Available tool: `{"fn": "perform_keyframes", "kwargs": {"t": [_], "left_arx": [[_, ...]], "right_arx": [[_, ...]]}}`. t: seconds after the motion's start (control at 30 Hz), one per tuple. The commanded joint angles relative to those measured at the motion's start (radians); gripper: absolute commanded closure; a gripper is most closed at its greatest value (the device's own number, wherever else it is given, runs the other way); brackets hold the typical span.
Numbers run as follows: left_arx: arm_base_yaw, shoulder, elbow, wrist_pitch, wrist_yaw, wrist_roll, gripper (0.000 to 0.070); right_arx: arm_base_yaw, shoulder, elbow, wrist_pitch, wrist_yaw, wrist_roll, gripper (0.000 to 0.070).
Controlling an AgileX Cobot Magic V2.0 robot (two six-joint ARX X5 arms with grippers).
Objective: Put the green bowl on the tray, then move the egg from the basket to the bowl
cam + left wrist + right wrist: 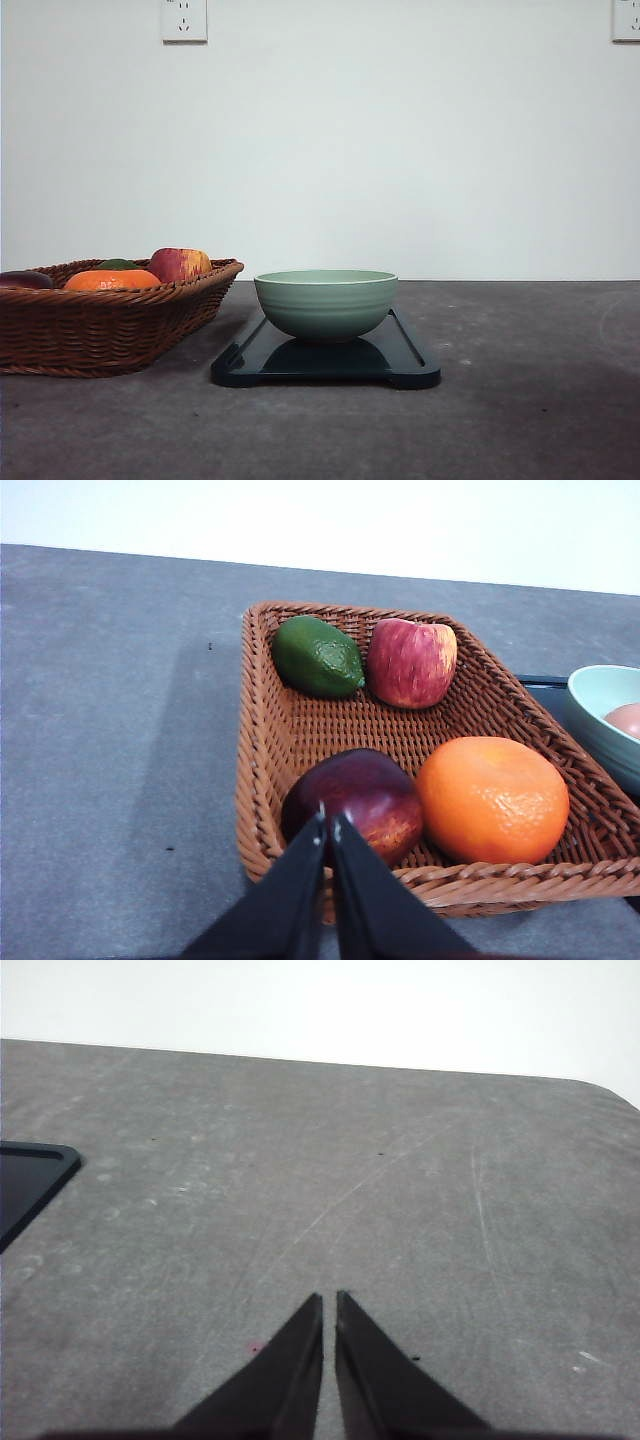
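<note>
Hovering low in the left wrist frame, the left claw (329, 825) has its fingers pressed together and holds nothing, its tips over the basket's (262, 810) near rim. The right claw (329, 1305), bottom centre of its own frame, is likewise closed and empty above bare table (400, 1190), with a corner of the tray (30, 1185) at the left edge.

Judging by the layout, the task looks nearly finished: the bowl (326, 302) sits on the tray (410, 365) in the front frame's centre, and a pinkish curve at the left wrist frame's right edge, inside the bowl (600, 705), appears to be the egg (628, 720) (only partly visible). A clean retreat, clear of the wicker, is what remains.

The basket holds a lime (318, 657), an apple (411, 663), an orange (492, 798) and a dark red fruit (360, 795).
</note>
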Motion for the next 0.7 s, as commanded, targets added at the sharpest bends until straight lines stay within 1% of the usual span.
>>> {"fn": "perform_keyframes", "kwargs": {"t": [0.0,0.67], "left_arx": [[0.0,-0.001,-0.018,-0.011,-0.002,0.01,0.07],[0.0,-0.001,-0.018,-0.011,-0.002,0.01,0.07]], "right_arx": [[-0.001,0.0,-0.007,0.008,0.001,-0.005,0.0684],[-0.001,0.0,-0.007,0.008,0.001,-0.005,0.0684]]}}
